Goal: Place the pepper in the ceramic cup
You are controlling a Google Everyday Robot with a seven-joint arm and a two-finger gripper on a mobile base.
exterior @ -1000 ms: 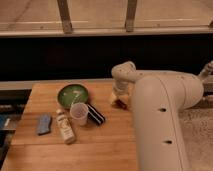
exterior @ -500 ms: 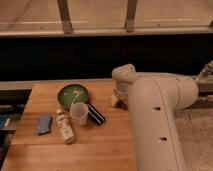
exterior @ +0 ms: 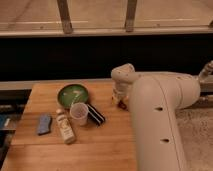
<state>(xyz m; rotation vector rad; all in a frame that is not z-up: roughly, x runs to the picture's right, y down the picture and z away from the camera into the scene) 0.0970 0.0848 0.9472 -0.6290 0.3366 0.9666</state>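
The pale ceramic cup (exterior: 79,113) stands upright on the wooden table (exterior: 105,147), just in front of a green plate. My gripper (exterior: 119,100) is low over the table at its right side, a hand's width right of the cup, mostly hidden behind my own white arm (exterior: 150,115). A small dark red bit shows at the gripper's tip, which looks like the pepper (exterior: 120,104), at or just above the table top. Whether the gripper holds it cannot be seen.
A green round plate (exterior: 73,94) lies behind the cup. A black-and-white striped oblong object (exterior: 95,114) lies right next to the cup. A cream bottle (exterior: 65,128) lies in front left, and a blue object (exterior: 44,125) further left. A dark ledge runs behind the table.
My gripper has sunk slightly toward the table at the right side. The cup, plate, bottle and striped object have not moved.
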